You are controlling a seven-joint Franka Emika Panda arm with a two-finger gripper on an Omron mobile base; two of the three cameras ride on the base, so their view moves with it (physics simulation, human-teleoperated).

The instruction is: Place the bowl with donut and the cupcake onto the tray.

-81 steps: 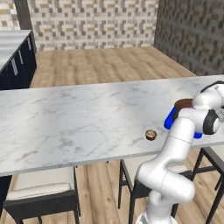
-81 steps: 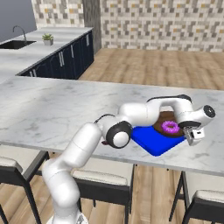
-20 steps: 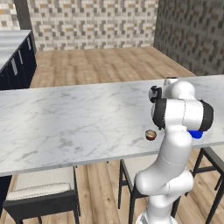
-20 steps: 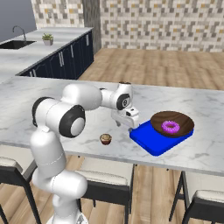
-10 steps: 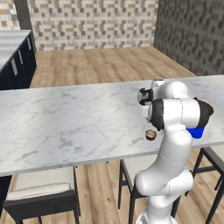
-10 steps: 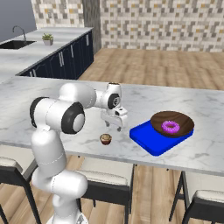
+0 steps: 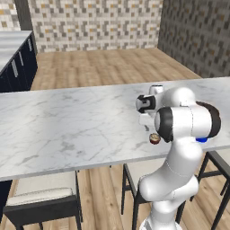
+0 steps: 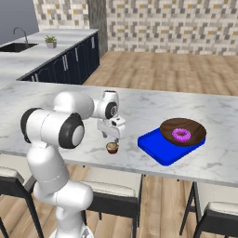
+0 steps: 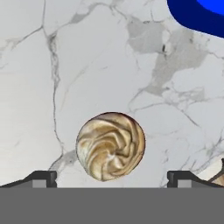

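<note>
Right now the cupcake (image 8: 112,148) is seen sitting on the white marble counter (image 8: 56,100), close to its near edge. In the hand view its swirly tan top (image 9: 110,145) lies between the two finger tips, which are spread wide with nothing held. The gripper (image 8: 109,137) hangs just above the cupcake and points down, with the arm bent low over the counter. Half a second ago the gripper was a bit farther right and higher; it has been moved over the cupcake. To the right, the blue tray (image 8: 154,146) is set apart from the cupcake. The dark bowl (image 8: 197,129) rests on the tray's far end, and the pink donut (image 8: 181,135) lies inside the bowl. Nothing is seen between the cupcake and the tray.
</note>
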